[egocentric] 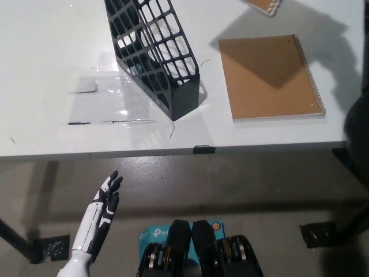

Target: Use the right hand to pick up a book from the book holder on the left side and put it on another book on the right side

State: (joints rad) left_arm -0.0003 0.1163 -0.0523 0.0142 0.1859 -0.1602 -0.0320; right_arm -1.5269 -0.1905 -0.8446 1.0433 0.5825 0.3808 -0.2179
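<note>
Smooth white table (52, 40), black lattice book holder (153, 55), flat brown spiral-bound book (268, 78); white left hand (101, 216), fingers apart.

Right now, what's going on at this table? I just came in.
A book shows only as a brown corner at the top edge, in the air above the white table; its holder is out of frame. The black book holder stands left of centre. A second brown spiral-bound book lies flat to its right, with a shadow across it. The right hand itself is out of view. The white left hand rests open below the table edge, holding nothing.
</note>
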